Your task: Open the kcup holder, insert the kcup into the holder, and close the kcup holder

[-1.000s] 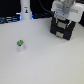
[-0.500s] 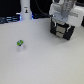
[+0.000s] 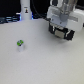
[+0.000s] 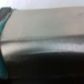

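Note:
The kcup (image 3: pixel 20 45), a tiny whitish pod with a green top, stands alone on the white table at the exterior view's left. The black kcup holder (image 3: pixel 62 34) sits at the exterior view's upper right, mostly covered by the white arm. My gripper (image 3: pixel 64 29) is right at the holder's front, far from the kcup. Its fingers blend into the dark box, so their state is unclear. The wrist view is filled by a blurred close-up of the holder's dark face (image 4: pixel 45 62) and a pale grey strip (image 4: pixel 45 30).
A white bottle-like post (image 3: pixel 25 11) stands at the back of the table (image 3: pixel 45 62). Dark clutter lines the back edge. A teal patch (image 4: pixel 4 30) shows at the rim of the wrist view.
The arm has shifted slightly lower and toward the exterior view's left, staying at the holder. The kcup has not moved.

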